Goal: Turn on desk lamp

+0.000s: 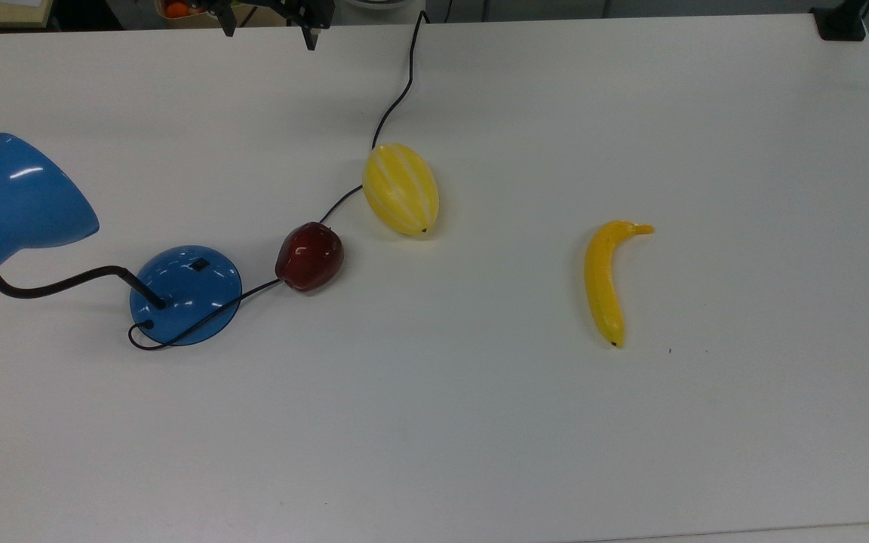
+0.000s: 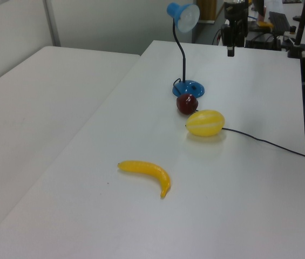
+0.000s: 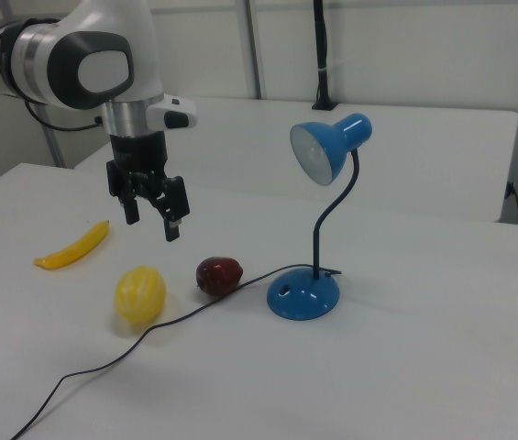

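The desk lamp stands near the top view's left, its round blue base (image 1: 185, 294) on the white table and its cone shade (image 1: 23, 196) on a bent black gooseneck. A small black switch (image 1: 199, 265) sits on the base's dome, also visible in the right view as the switch (image 3: 284, 288). No glow shows inside the shade (image 3: 327, 147). My gripper (image 3: 153, 223) hangs open and empty above the table, well to the right view's left of the lamp base (image 3: 303, 295). It is at the table's far edge as the gripper (image 1: 270, 34).
The lamp's thin black cord (image 1: 397, 98) runs from the base past a dark red apple (image 1: 310, 256) and a yellow striped melon (image 1: 400, 188) to the far edge. A banana (image 1: 604, 283) lies toward the top view's right. A second table (image 2: 28, 108) adjoins.
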`<state>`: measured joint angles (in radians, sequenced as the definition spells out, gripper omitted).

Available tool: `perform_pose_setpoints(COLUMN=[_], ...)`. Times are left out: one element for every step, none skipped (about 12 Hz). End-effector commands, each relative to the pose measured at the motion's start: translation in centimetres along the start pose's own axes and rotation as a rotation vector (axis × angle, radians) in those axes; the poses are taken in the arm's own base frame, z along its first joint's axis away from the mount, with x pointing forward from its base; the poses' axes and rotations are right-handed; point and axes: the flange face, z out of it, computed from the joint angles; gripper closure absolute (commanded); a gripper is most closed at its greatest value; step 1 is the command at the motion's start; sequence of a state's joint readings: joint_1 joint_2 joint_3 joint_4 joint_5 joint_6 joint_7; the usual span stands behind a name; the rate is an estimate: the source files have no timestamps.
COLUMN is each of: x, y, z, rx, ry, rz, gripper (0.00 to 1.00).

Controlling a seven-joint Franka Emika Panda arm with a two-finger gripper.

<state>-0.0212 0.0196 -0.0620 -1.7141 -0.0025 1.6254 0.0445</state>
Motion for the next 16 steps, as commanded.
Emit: perform_pose_setpoints(x=[-0.7, -0.8, -0.8, -0.8, -0.8, -0.8, -0.8, -0.8, -0.7, -0.6, -0.5, -0.3, 0.0, 0.2, 0.4, 0.8], y=[0.1, 0.2, 0.2, 0.2, 0.2, 0.2, 0.3, 0.3, 0.9, 0.9, 1.0, 1.0, 1.2, 1.9, 2.6, 3.1], z=[-0.2, -0.1, -0.1, -0.1, -0.1, -0.1, -0.1, 0.0, 0.0, 0.0, 0.1, 0.4, 0.6, 0.5, 0.5, 0.4], rx=[0.013, 0.011, 0.01, 0.01, 0.01, 0.008, 0.01, 0.008, 0.01, 0.01, 0.01, 0.009, 0.011, 0.018, 0.022, 0.023], ry=[-0.03, -0.036, -0.038, -0.041, -0.042, -0.042, -0.041, -0.042, -0.039, -0.036, -0.035, -0.038, -0.027, -0.015, 0.002, 0.028], rz=[-0.006, -0.006, -0.006, -0.008, -0.008, -0.008, -0.006, -0.006, 0.004, 0.006, 0.007, 0.007, 0.012, 0.028, 0.04, 0.048], gripper=[0.0, 0.0, 0.0, 0.0, 0.0, 0.0, 0.0, 0.0, 0.0, 0.0, 0.06, 0.19, 0.43, 0.62, 0.81, 0.99])
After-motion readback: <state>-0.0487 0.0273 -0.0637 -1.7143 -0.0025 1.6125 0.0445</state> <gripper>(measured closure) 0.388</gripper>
